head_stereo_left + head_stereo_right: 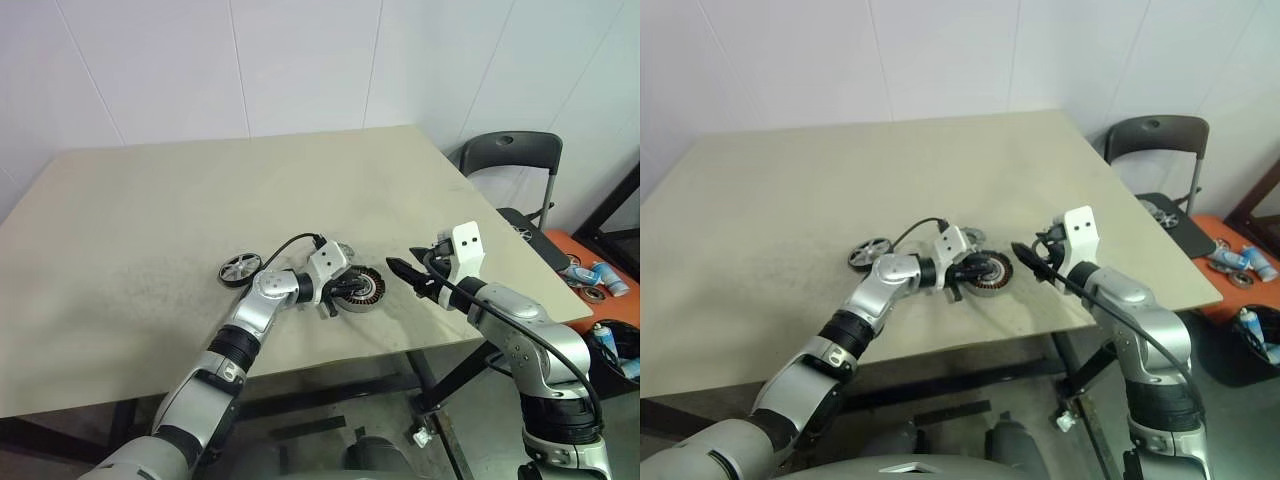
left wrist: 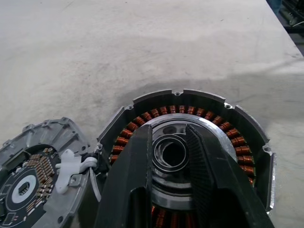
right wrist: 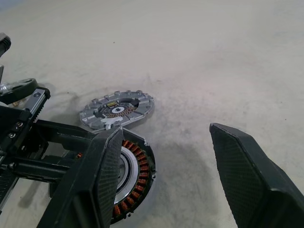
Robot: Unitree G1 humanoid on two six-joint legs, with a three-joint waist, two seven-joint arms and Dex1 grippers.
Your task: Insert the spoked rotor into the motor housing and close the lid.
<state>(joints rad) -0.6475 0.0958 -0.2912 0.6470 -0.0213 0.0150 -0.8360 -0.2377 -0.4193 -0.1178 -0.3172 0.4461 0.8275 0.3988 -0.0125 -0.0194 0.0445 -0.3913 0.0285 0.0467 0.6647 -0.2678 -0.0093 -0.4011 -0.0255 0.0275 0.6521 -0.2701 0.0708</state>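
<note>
On beige table (image 1: 150, 220), motor housing (image 2: 190, 142) lies under left pincer (image 2: 172, 156), fingers slightly apart, gripping its centre

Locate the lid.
The lid lies flat on the table just beyond the motor housing, touching its far edge, near the left gripper.

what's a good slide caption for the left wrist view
Left gripper holding the silver centre of the motor housing, the lid lying beside it on the table.

Left hand (image 2: 173, 180) hides motor housing's (image 2: 247, 142) near windings — lid (image 2: 42, 142) cut off.
</note>
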